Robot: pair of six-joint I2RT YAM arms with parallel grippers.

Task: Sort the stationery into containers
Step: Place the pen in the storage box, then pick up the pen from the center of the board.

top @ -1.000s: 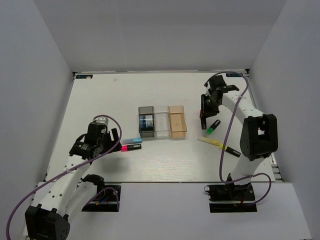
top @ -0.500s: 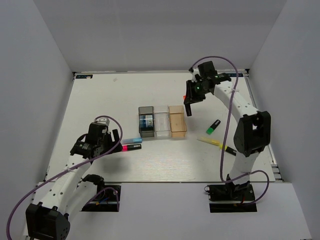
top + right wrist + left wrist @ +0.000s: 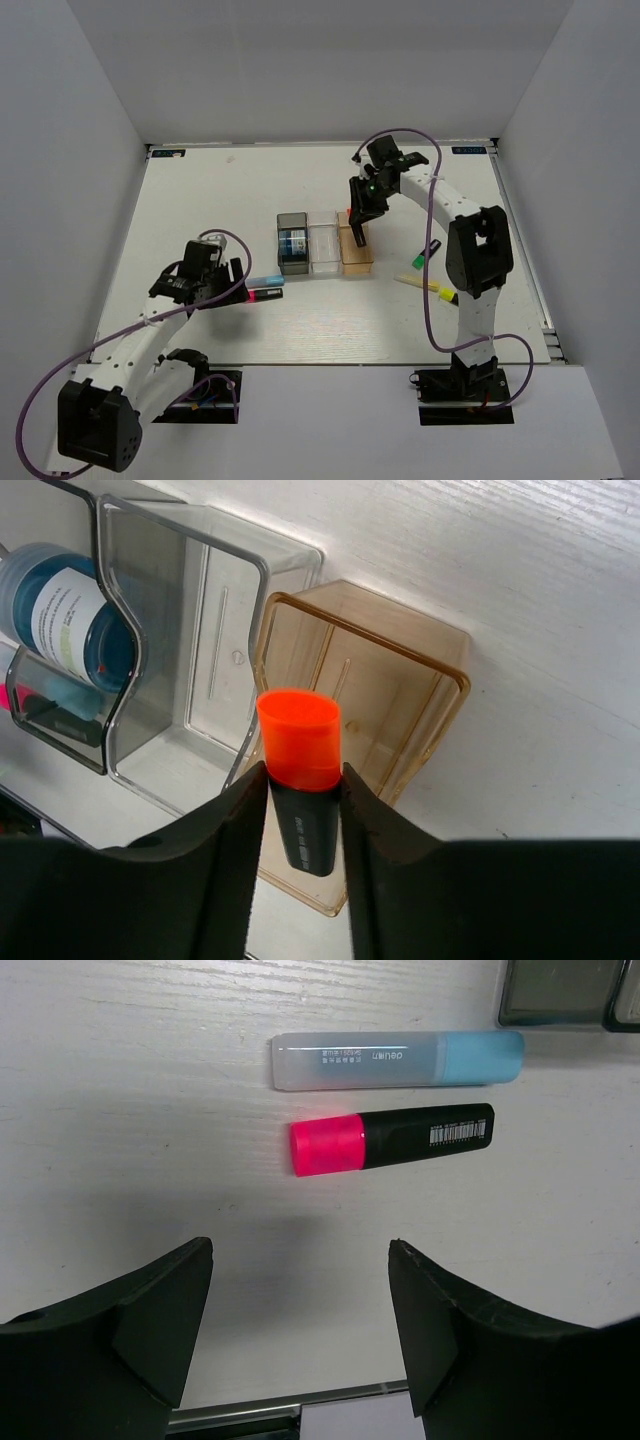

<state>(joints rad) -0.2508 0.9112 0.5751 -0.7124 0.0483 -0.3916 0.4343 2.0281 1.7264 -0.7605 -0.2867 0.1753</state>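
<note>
My right gripper (image 3: 357,226) is shut on an orange-capped black highlighter (image 3: 298,742) and holds it cap-up over the orange-tan bin (image 3: 452,670), which also shows in the top view (image 3: 358,268). The clear bin (image 3: 323,217) stands beside it. The dark grey bin (image 3: 292,216) holds a blue jar with a white label (image 3: 65,620). My left gripper (image 3: 300,1260) is open and empty, just short of a pink-capped highlighter (image 3: 390,1140) and a light-blue stick (image 3: 400,1060) lying side by side on the table.
A green-ended highlighter (image 3: 424,254) and a pale-yellow stick (image 3: 418,284) lie right of the bins, near the right arm. White walls enclose the table on three sides.
My right gripper has carried the orange highlighter left, from beside the green highlighter to over the orange-tan bin. The left gripper has shifted slightly towards the pink highlighter.
</note>
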